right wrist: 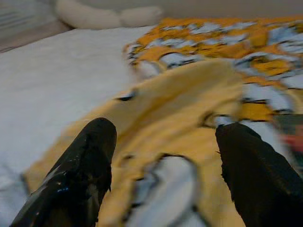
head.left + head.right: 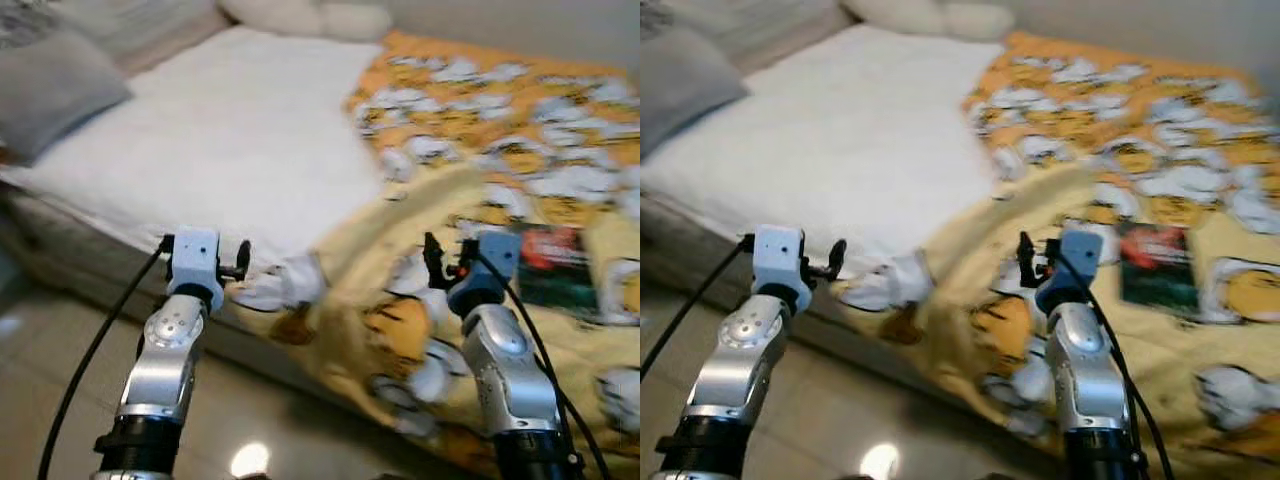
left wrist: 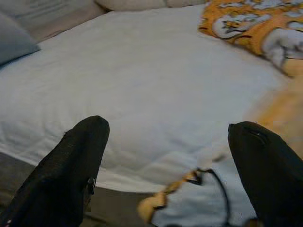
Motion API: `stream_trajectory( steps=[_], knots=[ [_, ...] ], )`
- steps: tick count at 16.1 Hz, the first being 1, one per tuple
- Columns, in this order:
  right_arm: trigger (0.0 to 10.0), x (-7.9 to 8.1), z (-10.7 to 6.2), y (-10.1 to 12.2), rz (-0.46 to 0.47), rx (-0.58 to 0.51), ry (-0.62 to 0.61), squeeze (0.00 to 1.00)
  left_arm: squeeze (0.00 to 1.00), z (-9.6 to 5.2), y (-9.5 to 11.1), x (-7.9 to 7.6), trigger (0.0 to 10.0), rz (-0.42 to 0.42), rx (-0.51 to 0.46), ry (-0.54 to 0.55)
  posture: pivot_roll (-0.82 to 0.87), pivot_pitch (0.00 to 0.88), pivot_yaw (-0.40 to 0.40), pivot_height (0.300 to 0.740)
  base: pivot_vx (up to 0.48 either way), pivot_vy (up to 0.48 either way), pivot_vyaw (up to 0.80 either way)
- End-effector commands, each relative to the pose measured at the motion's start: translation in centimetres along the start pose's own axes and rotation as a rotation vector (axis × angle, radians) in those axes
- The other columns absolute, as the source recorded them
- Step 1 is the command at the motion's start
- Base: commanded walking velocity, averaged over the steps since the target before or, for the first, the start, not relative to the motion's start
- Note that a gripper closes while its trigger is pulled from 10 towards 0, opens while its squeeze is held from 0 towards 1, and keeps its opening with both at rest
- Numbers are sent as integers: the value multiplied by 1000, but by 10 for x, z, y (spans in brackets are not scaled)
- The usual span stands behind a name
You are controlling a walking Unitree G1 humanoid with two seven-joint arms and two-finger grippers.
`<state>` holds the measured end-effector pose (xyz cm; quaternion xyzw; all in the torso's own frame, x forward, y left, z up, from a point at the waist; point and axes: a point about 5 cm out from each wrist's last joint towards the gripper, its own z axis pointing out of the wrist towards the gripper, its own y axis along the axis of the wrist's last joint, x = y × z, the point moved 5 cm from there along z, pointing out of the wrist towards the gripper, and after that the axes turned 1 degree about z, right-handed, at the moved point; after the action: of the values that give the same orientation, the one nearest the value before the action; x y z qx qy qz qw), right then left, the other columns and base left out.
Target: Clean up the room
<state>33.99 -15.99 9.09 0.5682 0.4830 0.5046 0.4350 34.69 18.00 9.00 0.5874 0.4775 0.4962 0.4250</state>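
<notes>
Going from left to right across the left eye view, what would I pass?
Grey pillow → left claw → white sheet → right claw → dark book lying on the yellow patterned blanket.

Both silver arms rise from the bottom edge of the head view, forearms near upright. Left gripper (image 3: 165,156), lower left of frame, has fingers (image 3: 71,165) spread wide. Right gripper (image 1: 165,161), lower right, likewise parted, holding nothing.
</notes>
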Motion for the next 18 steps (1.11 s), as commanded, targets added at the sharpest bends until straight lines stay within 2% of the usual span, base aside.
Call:
stream_trajectory(
  steps=[1, 3, 9, 13, 17, 18],
  knots=[
    [10000, 8, 0, 0, 3, 0, 17, 0, 792, 0, 2, 6, 10000, 8, -4, 13, 3, 0, 37, 740, 0, -480, 0],
    [10000, 9, 0, 0, -10, -3, 28, 0, 796, 0, 2, 5, 10000, 10, -5, 9, 2, 0, 38, 740, 0, -480, 219],
    [10000, 18, 0, -2, -27, 5, 69, 0, 792, 0, 0, 5, 10000, 21, -2, 2, 2, 0, 38, 740, 0, -480, 800],
    [10000, 19, -2, -5, -7, 16, 90, 0, 792, -2, -2, 2, 10000, 29, 1, -8, 2, 0, 38, 740, 0, -480, 800],
    [10000, 29, -6, -10, 37, 38, 149, 0, 788, -3, -3, 2, 10000, 41, -6, -17, 4, 0, 33, 740, 0, -459, 0],
    [10000, 30, -7, -10, 44, 40, 157, 0, 788, -4, -2, 1, 10000, 44, -11, -21, 3, 0, 32, 740, 0, 0, 0]
  ],
)
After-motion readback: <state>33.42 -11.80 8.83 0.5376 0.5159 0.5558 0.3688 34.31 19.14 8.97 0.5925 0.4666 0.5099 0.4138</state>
